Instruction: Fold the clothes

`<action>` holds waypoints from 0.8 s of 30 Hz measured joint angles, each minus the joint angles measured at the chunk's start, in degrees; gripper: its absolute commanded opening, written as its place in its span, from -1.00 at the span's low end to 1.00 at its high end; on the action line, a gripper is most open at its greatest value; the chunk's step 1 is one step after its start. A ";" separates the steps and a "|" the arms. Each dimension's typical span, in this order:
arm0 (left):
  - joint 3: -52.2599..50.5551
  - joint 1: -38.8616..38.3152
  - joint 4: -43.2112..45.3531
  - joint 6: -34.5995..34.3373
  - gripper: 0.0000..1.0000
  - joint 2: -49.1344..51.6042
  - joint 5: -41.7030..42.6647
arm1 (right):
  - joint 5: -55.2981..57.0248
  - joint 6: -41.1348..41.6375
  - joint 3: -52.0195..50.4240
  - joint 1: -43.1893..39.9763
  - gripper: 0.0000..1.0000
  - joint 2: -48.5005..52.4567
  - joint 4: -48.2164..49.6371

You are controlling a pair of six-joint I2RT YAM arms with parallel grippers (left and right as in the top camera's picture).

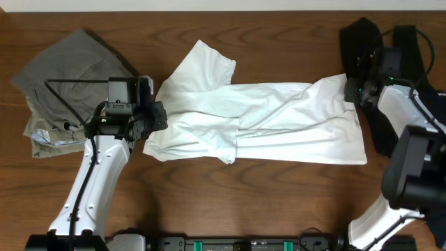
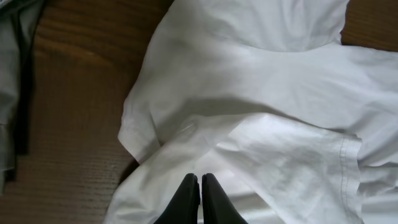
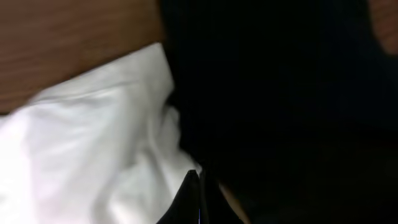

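"Well, what have we got on the table?"

"A large white T-shirt (image 1: 279, 118), stretched lengthwise across the middle of a dark wooden table (image 1: 265, 202). It is rumpled, with one short sleeve (image 1: 205, 63) fanned out toward the far edge. Two white robot arms flank it, one at each end."

"And the claws?"

"Both clenched. The left gripper (image 1: 162, 116) sits at the shirt's left end. Its black fingers (image 2: 188, 202) are pressed together above a fold of white cloth. From its wrist view I cannot tell whether any fabric is pinched between them or they merely meet over it."

"The right one?"

"The right gripper (image 1: 350, 89) is at the shirt's far right corner, just where the white cloth meets a black garment (image 1: 362, 38). Its fingers (image 3: 186, 205) are closed tight as well. That wrist view is blurred, so I cannot tell whether it has caught the shirt's edge."

"How does the shirt itself lie?"

"Not flat. Near the left end a hemmed layer (image 2: 298, 155) is doubled over the body, and creases run through the middle. The near edge on the right side is fairly straight."

"Anything else in shot?"

"The black garment lies heaped at the right, partly under the right arm. At the far left, beside the left arm, grey trousers (image 1: 70, 66) lie crumpled on top of a khaki pair (image 1: 45, 139), whose edge shows on the near side. Only the black garment touches the shirt."
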 measured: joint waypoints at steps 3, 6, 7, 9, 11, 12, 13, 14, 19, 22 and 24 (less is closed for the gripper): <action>0.00 0.00 -0.24 0.00 -0.87 0.00 0.00 | 0.04 0.00 0.00 -0.50 -0.97 3.54 2.80; 0.00 0.00 -0.39 0.00 -0.86 0.00 0.00 | 0.70 -0.09 0.35 -1.18 -0.98 5.49 5.86; 0.00 -0.02 -0.42 0.00 -0.87 0.00 0.00 | 1.25 -0.09 0.35 -1.60 -0.97 6.08 6.73; 0.00 0.00 -0.44 0.00 -0.86 0.00 0.00 | 2.82 0.46 0.76 -2.51 -0.97 7.04 8.76; 0.00 0.00 -0.46 0.00 -0.86 0.00 0.00 | 4.76 1.88 1.07 -3.63 -0.97 7.63 10.16; 0.00 -0.02 -0.48 0.00 -0.86 0.00 0.00 | 5.75 2.84 1.16 -4.48 -0.95 7.85 10.71; 0.00 0.00 -0.59 0.00 -0.86 0.00 0.00 | 6.36 3.45 1.20 -5.27 -0.93 7.96 11.06; 0.00 0.00 -0.63 0.00 -0.85 0.00 0.00 | 6.88 4.20 1.25 -6.27 -0.90 8.02 11.15; 0.00 0.00 -0.61 0.00 -0.85 0.00 0.00 | 8.48 6.40 1.97 -11.80 -0.75 8.39 10.75; 0.00 0.00 -0.39 0.00 -0.85 0.00 0.00 | 7.10 6.86 2.67 -14.58 -0.35 8.55 9.70; 0.00 0.00 0.13 0.00 -0.85 0.00 0.00 | 3.58 5.66 3.04 -15.85 -0.22 8.52 9.03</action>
